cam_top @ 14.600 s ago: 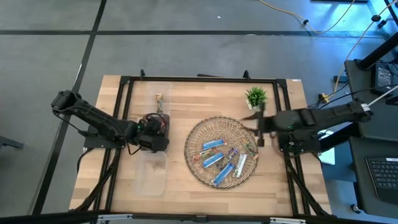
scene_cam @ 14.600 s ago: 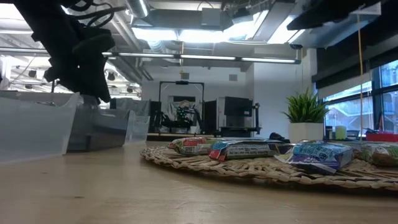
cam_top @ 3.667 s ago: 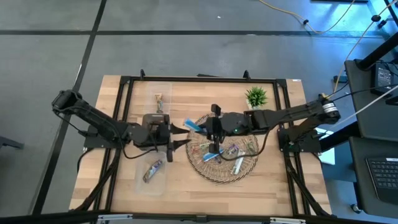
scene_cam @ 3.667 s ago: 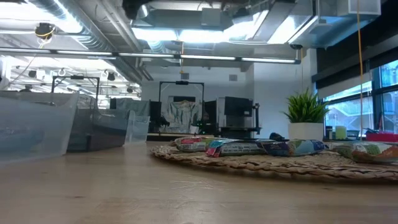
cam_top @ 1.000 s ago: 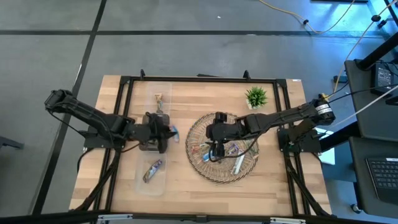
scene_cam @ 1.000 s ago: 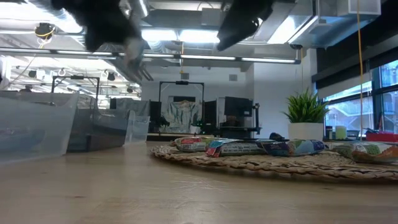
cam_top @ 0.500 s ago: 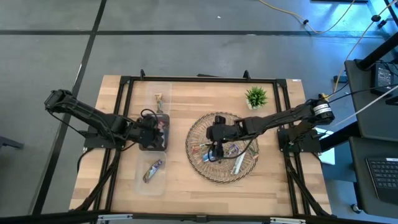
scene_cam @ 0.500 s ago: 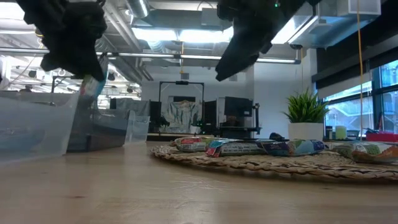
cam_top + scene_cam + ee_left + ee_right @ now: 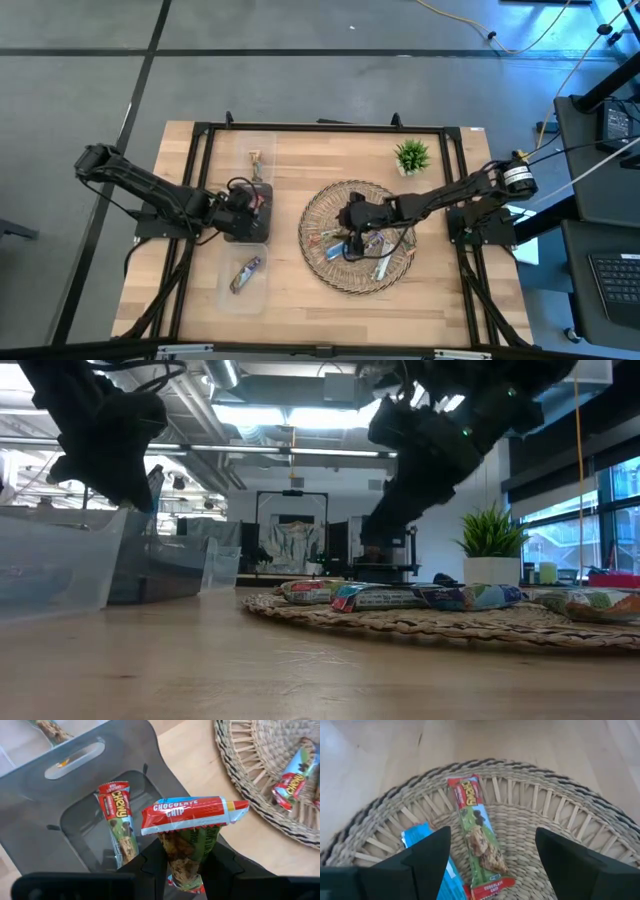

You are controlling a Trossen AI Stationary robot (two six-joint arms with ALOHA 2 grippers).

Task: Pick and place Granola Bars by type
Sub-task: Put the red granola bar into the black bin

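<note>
My left gripper (image 9: 187, 857) is shut on a green granola bar with a red end (image 9: 192, 817) and hangs over a dark grey bin (image 9: 65, 795); the high view shows this left gripper (image 9: 250, 208) left of centre. One green-and-red bar (image 9: 120, 827) lies flat in that bin. My right gripper (image 9: 492, 842) is open above a woven round tray (image 9: 310, 215). Its fingers stand on either side of a green-and-red bar (image 9: 480, 837), above it, with a blue bar (image 9: 422, 837) beside. Several bars (image 9: 368, 248) lie on the tray. My left gripper pinches the bar's green body (image 9: 187, 845) between its two fingers (image 9: 155, 865). The bar runs along the fingers, and its red "chocolate chip" end (image 9: 195, 812) sticks out past the fingertips. It is lifted clear above the open dark bin.
A clear bin (image 9: 258, 157) with one bar stands beyond the dark bin, and a clear bin (image 9: 243, 275) with a purple bar stands nearer. A small potted plant (image 9: 411, 155) is at the far right. In the low view the bins (image 9: 60, 565) stand left and the tray (image 9: 430, 615) right.
My left gripper has carried the bar toward the table's left, from the gap between bin and tray to above the dark bin. My right gripper has come down toward the tray and shifted slightly right over the bars.
</note>
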